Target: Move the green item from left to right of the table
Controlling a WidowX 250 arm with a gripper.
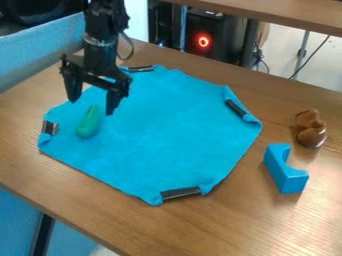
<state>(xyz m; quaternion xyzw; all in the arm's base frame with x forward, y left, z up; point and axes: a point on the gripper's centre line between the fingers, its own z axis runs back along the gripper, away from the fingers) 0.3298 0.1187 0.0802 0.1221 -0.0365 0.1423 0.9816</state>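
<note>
Wooden table (287, 220) first: firm backing for a low approach. On top, blue cloth (174, 130), probably soft and easy to ruck up; avoid pinching a fold along with the pick. Next size down, black gripper (91, 107): released, clear gap between fingers, nothing in grasp, over the left part of the cloth. Off the cloth at right, blue block (286, 172), then brown toy (310, 128); steer clear of both at set-down.

Smaller again, green item (89, 121): lying on the left part of the cloth, just under the gripper, near a black clip (50, 128). Smooth and rounded, likely toy plastic: light, stiff, hard to damage. Maybe a bit slippery, prone to roll or squirt out under an off-centre pinch. Take hold across the middle, one finger per long side, not at the narrower upper end. Squeeze moderately, lift straight up, then go right.
</note>
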